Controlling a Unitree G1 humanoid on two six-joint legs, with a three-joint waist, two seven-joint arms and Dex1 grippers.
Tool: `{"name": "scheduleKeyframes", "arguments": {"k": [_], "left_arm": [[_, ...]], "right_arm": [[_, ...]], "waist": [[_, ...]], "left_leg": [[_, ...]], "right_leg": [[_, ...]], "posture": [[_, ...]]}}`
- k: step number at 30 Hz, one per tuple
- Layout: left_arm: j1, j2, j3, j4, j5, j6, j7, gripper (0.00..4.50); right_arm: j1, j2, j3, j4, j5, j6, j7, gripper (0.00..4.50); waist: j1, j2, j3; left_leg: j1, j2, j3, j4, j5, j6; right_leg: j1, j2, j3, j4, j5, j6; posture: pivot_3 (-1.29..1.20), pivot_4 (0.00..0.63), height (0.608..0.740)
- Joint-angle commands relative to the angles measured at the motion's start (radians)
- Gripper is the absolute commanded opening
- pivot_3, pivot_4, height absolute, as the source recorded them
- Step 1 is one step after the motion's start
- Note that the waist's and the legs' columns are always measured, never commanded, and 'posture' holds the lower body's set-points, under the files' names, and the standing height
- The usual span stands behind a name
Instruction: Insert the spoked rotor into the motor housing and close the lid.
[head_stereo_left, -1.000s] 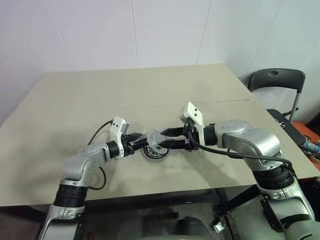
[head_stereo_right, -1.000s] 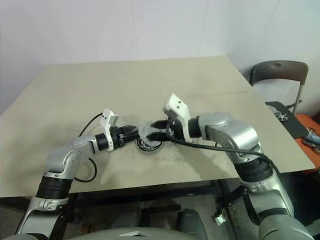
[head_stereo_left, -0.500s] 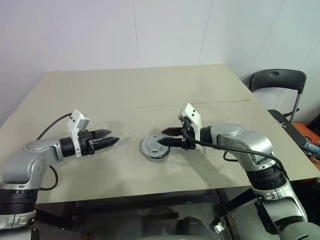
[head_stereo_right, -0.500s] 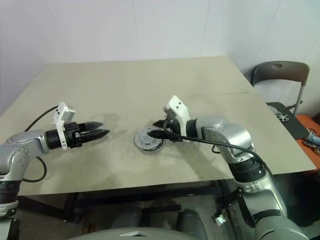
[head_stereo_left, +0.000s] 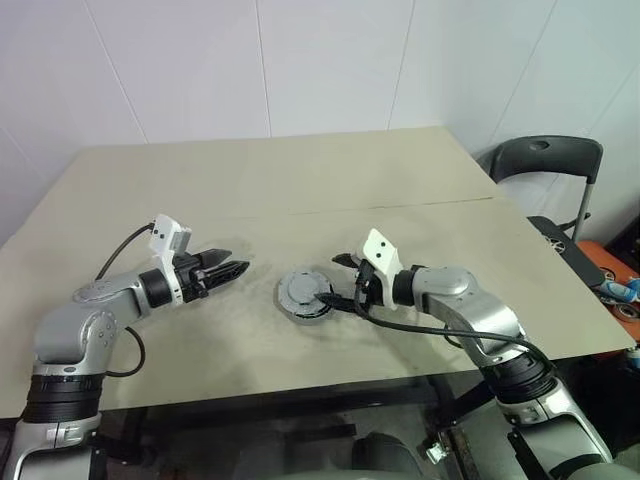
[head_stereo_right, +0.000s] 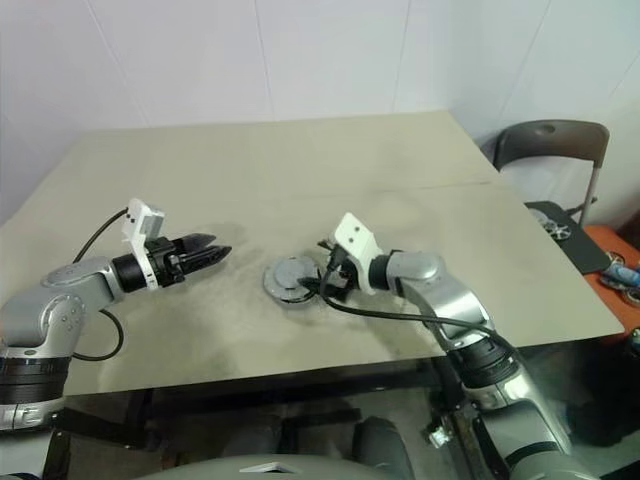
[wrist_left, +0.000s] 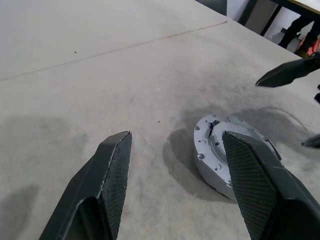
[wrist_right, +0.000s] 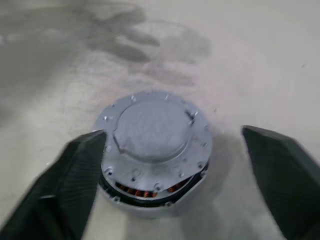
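Right gripper (wrist_right: 170, 165) stands spread wide with a finger on either side of the lid (wrist_right: 152, 125), which sits slightly askew on the motor housing (wrist_right: 150, 192) on the table (head_stereo_left: 300, 190), apparently just released, while the empty, part-open left gripper (head_stereo_left: 228, 270) waits well clear.

Plain test room: bare table (head_stereo_left: 300, 180), white walls, folding chair (head_stereo_left: 545, 165)

No legible text, label, brand, number or sign on any surface; lid (wrist_right: 151, 125) face unmarked.
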Motion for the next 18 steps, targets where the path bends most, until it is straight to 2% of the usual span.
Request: {"name": "scheduleKeyframes", "arguments": {"k": [1, 8, 18], "left_arm": [[-0.029, -0.002, 0.003, -0.018, -0.002, 0.001, 0.013, 3.07], [-0.034, -0.021, -0.004, -0.028, -0.006, 0.014, 0.031, 3.07], [-0.017, -0.032, 0.001, -0.051, -0.016, 0.032, 0.050, 3.07]], "right_arm": [[-0.026, 0.034, -0.023, 0.004, 0.027, 0.026, 0.008, 4.48], [-0.045, 0.112, -0.022, 0.035, 0.010, 0.031, -0.014, 4.48], [-0.060, 0.149, 0.011, 0.102, -0.037, -0.005, -0.004, 4.48]], "waist": [[0.000, 0.000, 0.000], [0.001, -0.001, 0.000], [0.001, -0.001, -0.001]], "left_leg": [[0.000, 0.000, 0.000, 0.000, 0.000, 0.000], [0.000, 0.000, 0.003, 0.000, 0.000, 0.000], [0.000, 0.000, 0.004, 0.000, 0.000, 0.000]], "right_leg": [[0.000, 0.000, 0.000, 0.000, 0.000, 0.000], [-0.001, 0.000, 0.003, 0.000, 0.000, 0.000], [-0.001, 0.000, 0.004, 0.001, 0.000, 0.000]], "posture": [[0.00, 0.000, 0.740], [0.00, 0.000, 0.740], [0.00, 0.000, 0.740]]}}
